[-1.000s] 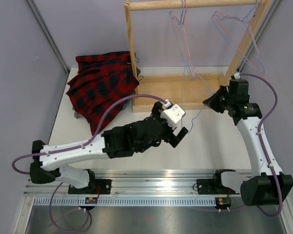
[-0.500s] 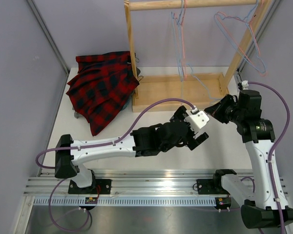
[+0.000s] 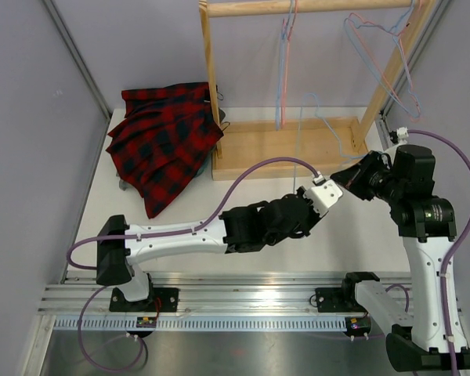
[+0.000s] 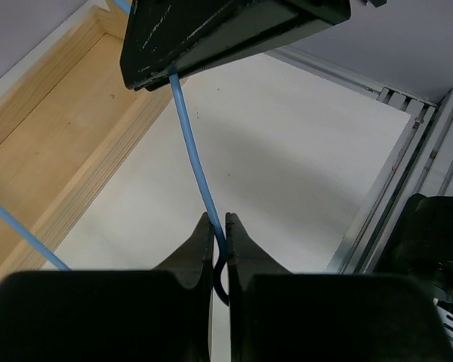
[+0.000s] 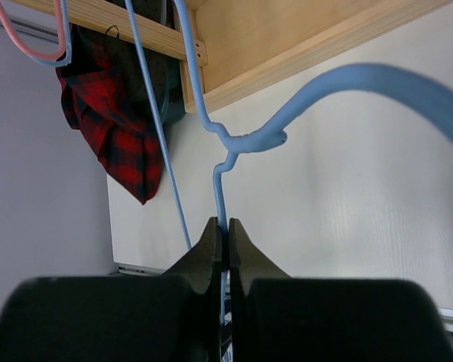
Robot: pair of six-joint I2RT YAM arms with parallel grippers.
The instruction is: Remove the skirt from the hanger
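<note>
The bench (image 3: 352, 235) carried a wooden rack (image 3: 282, 149) along its far edge. The red plaid skirt (image 3: 160, 145) lay crumpled in the bench's far left corner, against the rack's left post and apart from every hanger. By that, the removal itself looked done.

Several spare hangers (image 3: 284, 47) hung from the rack's top rail. A blue wire hanger (image 5: 347, 79) reached from over the rack's base board to the middle of the bench, towards its right edge. It appeared to be clear of the rail, though the thin wire was hard to follow from above.

Both arms met there. The left pincer (image 4: 218, 220) was clamped shut on a bend of the blue wire. The right pincer (image 5: 222, 225) was pinched tight on the same wire just below the twisted neck.

The risk lay in that double hold. With two pincers so near each other on one thin wire, any disagreement in their pull could kink the wire or let it twist out of one grip. A freed end might then catch the rack's base or the spare hangers above.
</note>
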